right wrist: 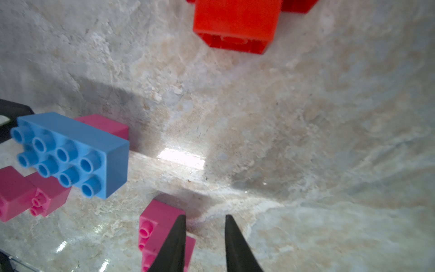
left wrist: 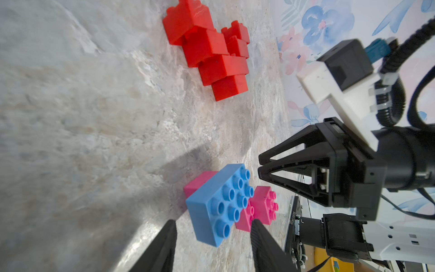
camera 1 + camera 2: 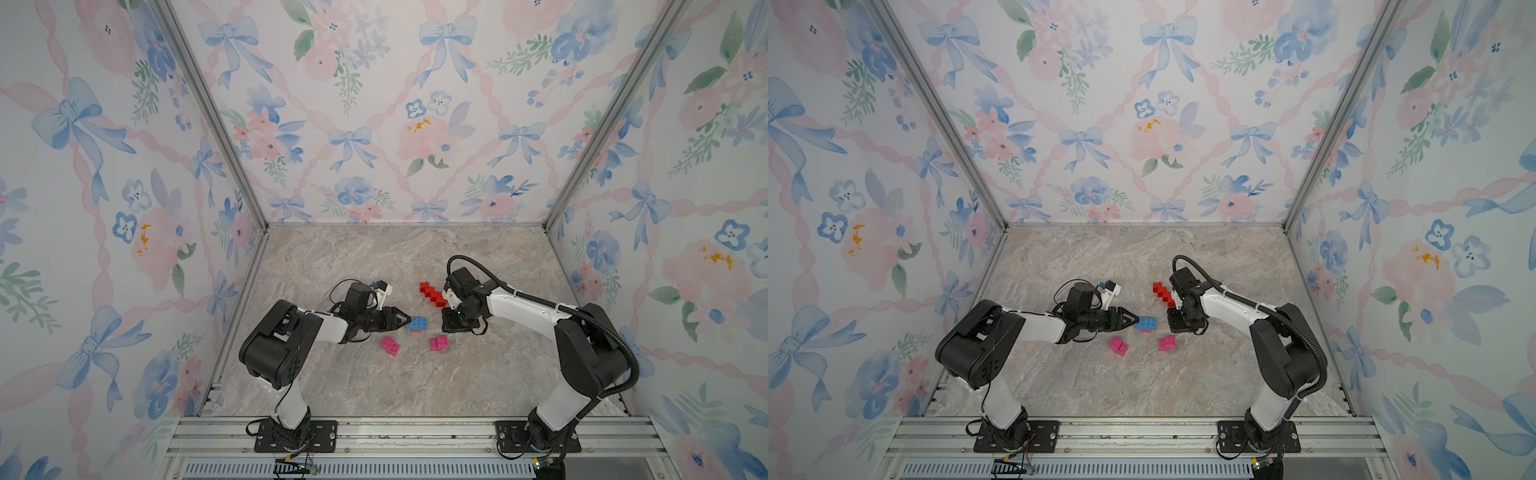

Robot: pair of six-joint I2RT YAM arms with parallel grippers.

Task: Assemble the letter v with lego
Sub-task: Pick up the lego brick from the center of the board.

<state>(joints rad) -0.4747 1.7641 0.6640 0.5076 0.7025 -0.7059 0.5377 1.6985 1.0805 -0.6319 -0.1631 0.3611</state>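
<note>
A blue lego brick point(image 3: 417, 323) point(image 2: 219, 205) point(image 1: 70, 153) rests on a pink brick point(image 2: 200, 182) in the middle of the floor. My left gripper point(image 3: 409, 320) point(image 3: 1137, 319) point(image 2: 214, 221) is open, its fingertips on either side of the blue brick's near end without touching it. Several red bricks joined in a stepped diagonal point(image 3: 432, 294) point(image 2: 211, 54) lie behind. My right gripper point(image 3: 445, 327) point(image 2: 259, 167) point(image 1: 205, 217) hovers just right of the blue brick, jaws nearly together with nothing between. A pink pair point(image 3: 439, 343) point(image 1: 160, 226) lies beside one of its fingers.
Another pink pair point(image 3: 390, 345) point(image 1: 23, 195) lies in front of the left gripper. Floral walls point(image 3: 374, 124) close in the marble floor point(image 3: 374, 257) on three sides. An aluminium rail point(image 3: 415, 432) at the front carries both arm bases.
</note>
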